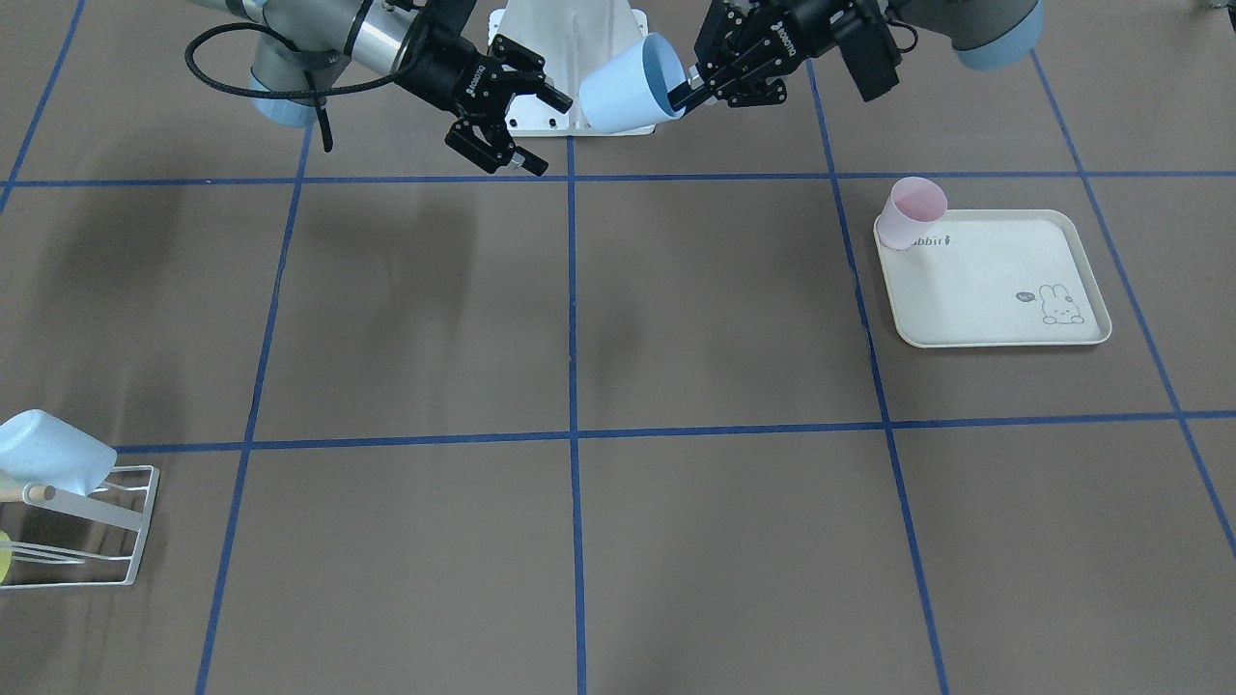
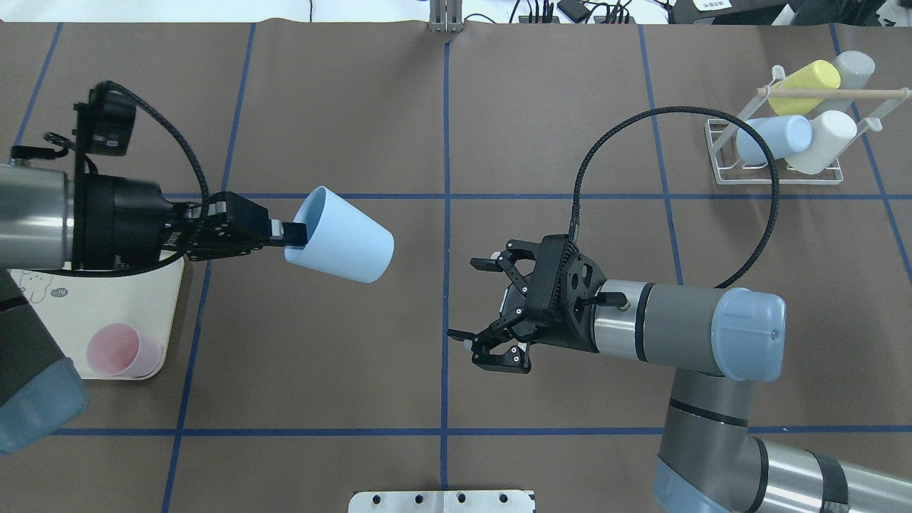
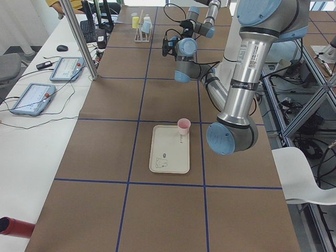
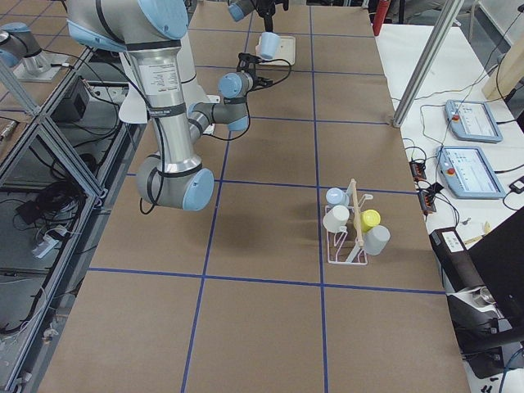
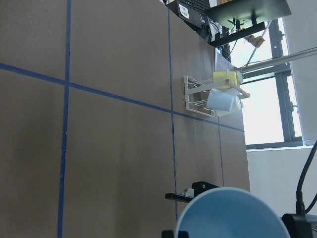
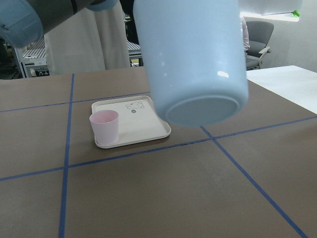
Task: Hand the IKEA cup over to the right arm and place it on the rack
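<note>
Holds the blue cup (image 2: 342, 235) by its rim, clamped in the left gripper (image 2: 291, 234). Has the right gripper (image 2: 467, 299) spread apart nearby, not touching.

The brown table (image 2: 541, 107) has blue tape lines (image 2: 446, 107) making big squares; at the left of the left side view a white desk (image 3: 21, 142) holds two tablets (image 3: 65, 69); a white chair (image 3: 302, 176) sits lower right; a bright window (image 5: 262, 119) glows at the right of the left wrist view
</note>
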Controlling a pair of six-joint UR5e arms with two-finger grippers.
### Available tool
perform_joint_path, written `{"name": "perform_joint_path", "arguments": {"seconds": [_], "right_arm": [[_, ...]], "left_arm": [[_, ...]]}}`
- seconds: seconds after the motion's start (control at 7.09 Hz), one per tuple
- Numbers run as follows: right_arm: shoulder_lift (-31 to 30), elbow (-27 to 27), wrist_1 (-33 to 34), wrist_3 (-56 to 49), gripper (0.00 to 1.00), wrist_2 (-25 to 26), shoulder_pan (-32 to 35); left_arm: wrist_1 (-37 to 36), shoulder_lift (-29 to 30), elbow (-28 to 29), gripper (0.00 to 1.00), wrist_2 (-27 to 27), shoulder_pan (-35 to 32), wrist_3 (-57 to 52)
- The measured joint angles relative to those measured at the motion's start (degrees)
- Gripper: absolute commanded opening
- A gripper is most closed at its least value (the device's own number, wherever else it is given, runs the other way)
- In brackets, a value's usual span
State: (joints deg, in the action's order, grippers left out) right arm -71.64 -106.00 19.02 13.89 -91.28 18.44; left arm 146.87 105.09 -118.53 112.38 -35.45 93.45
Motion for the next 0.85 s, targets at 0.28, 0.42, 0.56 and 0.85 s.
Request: {"name": "perform_joint_path", "arguments": {"seconds": [0.28, 0.42, 0.56, 0.85], "right_arm": [[0.00, 0.00, -0.58, 0.00, 0.99, 0.59, -0.61], [0.00, 0.00, -0.62, 0.00, 0.99, 0.64, -0.71], [0.01, -0.04, -0.67, 0.00, 0.99, 0.66, -0.78], [-0.01, -0.15, -0.89, 0.00, 0.99, 0.66, -0.91]], "left_arm": [[0.00, 0.78, 0.43, 0.00, -1.29, 1.93, -0.04], [0.00, 0.86, 0.44, 0.00, -1.51, 3.09, -0.10], [0.00, 0.87, 0.43, 0.00, -2.11, 4.35, -0.23], [0.00, 0.85, 0.51, 0.00, -4.83, 7.37, -0.43]]}}
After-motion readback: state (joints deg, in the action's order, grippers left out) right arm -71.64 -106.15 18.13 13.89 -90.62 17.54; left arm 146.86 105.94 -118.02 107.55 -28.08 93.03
